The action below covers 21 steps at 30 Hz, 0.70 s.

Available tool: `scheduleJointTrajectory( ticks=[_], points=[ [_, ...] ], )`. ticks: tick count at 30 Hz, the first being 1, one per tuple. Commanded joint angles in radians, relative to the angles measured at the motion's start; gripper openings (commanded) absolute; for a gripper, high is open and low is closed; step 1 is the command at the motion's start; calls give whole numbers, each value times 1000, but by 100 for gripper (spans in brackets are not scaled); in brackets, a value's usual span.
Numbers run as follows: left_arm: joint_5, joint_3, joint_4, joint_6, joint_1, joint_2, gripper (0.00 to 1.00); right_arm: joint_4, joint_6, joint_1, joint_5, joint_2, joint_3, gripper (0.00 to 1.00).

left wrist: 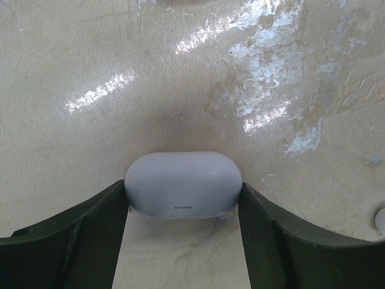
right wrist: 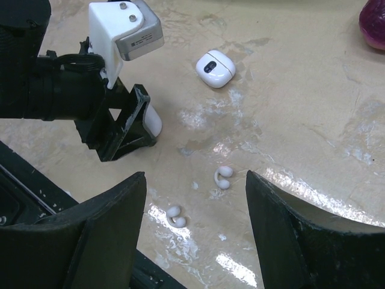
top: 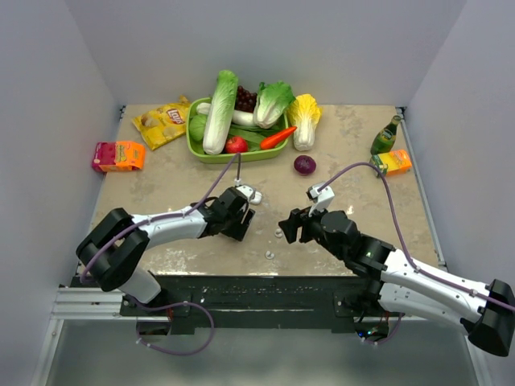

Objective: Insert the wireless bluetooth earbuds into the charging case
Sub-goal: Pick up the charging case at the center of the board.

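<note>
**Top view.** The left gripper (top: 239,215) and right gripper (top: 291,227) face each other low over the table (top: 161,173). The case (top: 250,193) is between the left gripper's jaws; another white object, dark centre up, lies just beyond. Plain grey walls (top: 48,96) close 3 sides. The beige top is mottled and glossy.

**Left wrist view.** The jaws touch both sides of a closed white box (left wrist: 183,183) resting on the table. This box is the case. Risk: the shell is smooth and rounded and the top is slick. An uneven squeeze could squirt it forward out of the jaws.

**Right wrist view.** The right gripper stands wide open and empty. The 2 earbuds (right wrist: 223,177) lie on the table ahead of it, 1 between the finger lines and 1 nearer its left finger. Risk: each bud is tiny and glossy. A low or off-centre pinch could flick it away. The left gripper sits close ahead, so a careless reach could strike it.
</note>
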Motion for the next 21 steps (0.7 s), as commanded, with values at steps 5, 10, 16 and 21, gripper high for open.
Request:
scheduleJointTrajectory(
  ticks=[5,10,16,21],
  points=[
    [-65,-17,52,-61,-2,-139,17,-18,-15,1,11,-7,55,70],
    [-84,-40,187,-34,-3,-299,0,-49,-28,2,16,-36,144,70],
    [54,-415,900,40,-17,-579,0,-41,-46,2,-29,-98,216,75],
    [237,-652,1622,155,-26,-546,0,-265,-68,2,-115,45,439,78]
  ],
)
